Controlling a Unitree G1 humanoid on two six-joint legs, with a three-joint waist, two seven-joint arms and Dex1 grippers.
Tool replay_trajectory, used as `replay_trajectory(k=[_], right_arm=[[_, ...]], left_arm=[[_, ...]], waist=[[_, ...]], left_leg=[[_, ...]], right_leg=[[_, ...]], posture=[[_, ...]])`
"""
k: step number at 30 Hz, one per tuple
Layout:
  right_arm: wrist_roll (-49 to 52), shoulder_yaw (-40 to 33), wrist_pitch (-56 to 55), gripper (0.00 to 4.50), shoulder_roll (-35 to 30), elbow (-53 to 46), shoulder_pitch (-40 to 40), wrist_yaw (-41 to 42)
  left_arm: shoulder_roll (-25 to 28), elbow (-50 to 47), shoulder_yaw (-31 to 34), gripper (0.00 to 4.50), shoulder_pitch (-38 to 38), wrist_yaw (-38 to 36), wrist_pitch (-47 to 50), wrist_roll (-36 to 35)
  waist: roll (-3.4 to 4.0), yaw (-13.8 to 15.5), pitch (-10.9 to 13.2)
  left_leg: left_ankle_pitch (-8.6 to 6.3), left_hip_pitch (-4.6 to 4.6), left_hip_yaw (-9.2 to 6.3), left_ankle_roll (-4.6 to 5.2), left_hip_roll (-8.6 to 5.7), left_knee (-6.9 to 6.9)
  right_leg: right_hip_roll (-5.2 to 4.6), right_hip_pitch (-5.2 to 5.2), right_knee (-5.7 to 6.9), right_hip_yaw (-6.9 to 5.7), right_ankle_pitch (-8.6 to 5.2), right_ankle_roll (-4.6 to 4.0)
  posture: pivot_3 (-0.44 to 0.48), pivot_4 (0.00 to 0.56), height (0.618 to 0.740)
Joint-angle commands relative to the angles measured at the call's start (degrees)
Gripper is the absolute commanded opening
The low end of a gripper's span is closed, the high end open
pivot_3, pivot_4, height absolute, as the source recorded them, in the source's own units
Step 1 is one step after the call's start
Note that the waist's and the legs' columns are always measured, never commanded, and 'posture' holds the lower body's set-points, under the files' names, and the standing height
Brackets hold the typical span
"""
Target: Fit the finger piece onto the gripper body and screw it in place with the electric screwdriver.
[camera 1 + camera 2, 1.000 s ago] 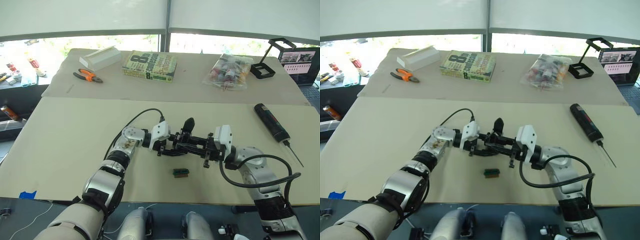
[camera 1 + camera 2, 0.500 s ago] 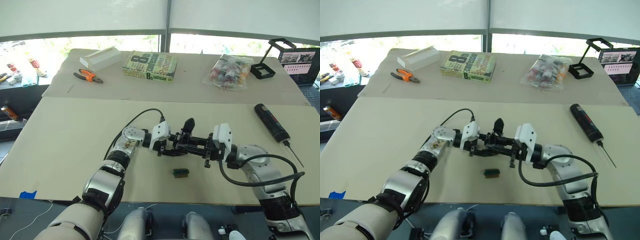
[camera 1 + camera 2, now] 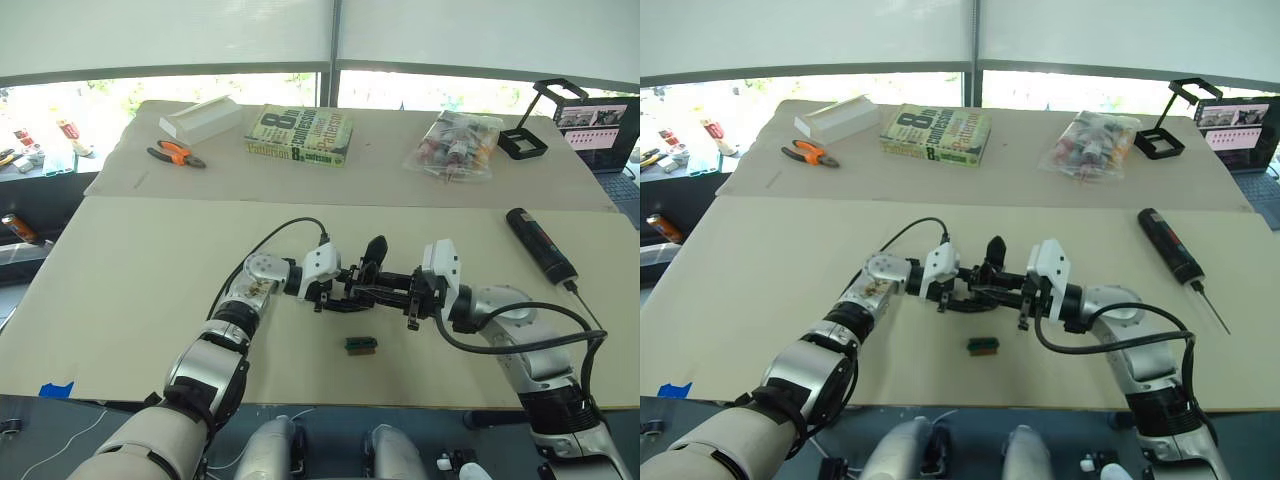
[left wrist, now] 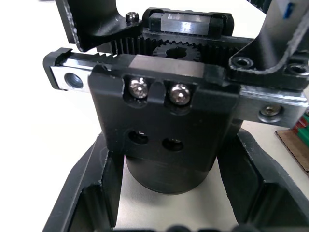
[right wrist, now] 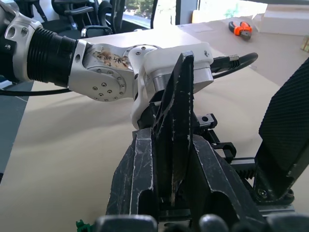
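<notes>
Our right end effector [image 3: 1018, 292], clenched on the finger piece [image 5: 175, 121], is held close to the body [image 4: 166, 121] clamped in our left end effector [image 3: 962, 291] mid-bench — fitting underway. The screwdriver [image 3: 1169, 247] lies untouched near the bench's right edge.

The beige tabletop [image 3: 150, 260] carried the electric screwdriver [image 3: 541, 246], green block [image 3: 361, 345], pliers [image 3: 174, 153], book [image 3: 300, 134] and bag of parts [image 3: 456, 145].

Both head eyes look forward and down over the table [image 3: 130, 290]. Each wrist camera sits very close to the gripper body [image 4: 164, 130], shared by all views.
</notes>
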Motion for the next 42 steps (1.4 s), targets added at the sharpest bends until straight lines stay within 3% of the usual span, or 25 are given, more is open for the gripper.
replay_trajectory(k=[1, 17, 19, 28, 39, 40, 42], right_arm=[[-3.09, 0.92, 5.22, 0.4, -1.48, 4.91, 1.21, -2.63], [-1.42, 0.22, 3.29, 0.4, -1.91, -0.48, -0.05, -1.14], [-1.13, -0.05, 2.85, 1.42, -1.88, -0.87, 0.03, -0.87], [2.19, -3.6, 0.17, 4.48, -0.87, -6.62, -1.78, -1.01], [9.03, -11.23, 0.26, 4.48, -2.59, -15.54, 2.24, 0.44], [11.0, -13.09, 1.87, 4.5, -3.54, -17.32, 3.36, -0.05], [13.06, -17.43, 3.35, 4.5, -6.41, -21.06, 6.41, -0.47]], left_arm=[[-0.29, -0.28, -0.42, 2.29, 0.29, 0.48, 0.42, 0.8], [-0.07, -0.49, -0.3, 2.29, 0.51, 0.09, 0.89, 0.76], [-0.11, -0.39, -0.25, 2.29, 0.46, 0.15, 0.9, 0.74], [-0.05, -0.1, -0.16, 2.29, 0.57, 0.75, 0.79, 0.92], [-1.24, -0.64, 1.74, 2.29, 0.66, 3.3, 2.78, -0.64], [-1.07, -1.02, 1.83, 3.36, 0.81, 3.31, 2.83, -0.57], [-0.25, -2.48, 2.24, 4.2, 1.46, 2.78, 2.75, -0.96]], waist=[[0.0, -0.03, -0.05], [0.0, -0.06, -0.22], [-0.01, -0.03, -0.22], [-0.01, -0.05, -0.21], [-0.03, 0.31, -0.2], [-0.04, 0.27, -0.19], [-0.04, 0.33, -0.18]], left_leg=[[0.0, 0.0, 0.0, 0.0, 0.0, 0.0], [-0.02, -0.01, -0.01, 0.03, 0.0, 0.0], [-0.03, -0.02, -0.01, 0.03, 0.0, 0.0], [-0.04, -0.22, 0.03, 0.06, -0.05, 0.0], [-0.06, -0.24, 0.02, 0.1, -0.06, 0.0], [-0.07, -0.25, 0.02, 0.11, -0.06, 0.0], [-0.07, -0.27, 0.01, 0.12, -0.06, -0.01]], right_leg=[[0.0, 0.0, 0.0, 0.0, 0.0, 0.0], [-0.03, -0.02, 0.01, 0.0, 0.0, 0.0], [-0.04, -0.03, 0.01, 0.0, 0.0, 0.0], [-0.11, -0.03, 0.03, -0.02, 0.0, 0.0], [-0.13, -0.02, 0.01, -0.03, 0.01, 0.01], [-0.13, -0.03, 0.0, -0.04, 0.01, 0.01], [-0.13, -0.05, -0.01, -0.03, 0.01, 0.01]], posture=[[0.0, 0.15, 0.74], [0.0, 0.15, 0.74], [0.0, 0.15, 0.74], [0.0, 0.15, 0.74], [0.0, 0.15, 0.74], [0.0, 0.15, 0.74], [0.0, 0.15, 0.74]])
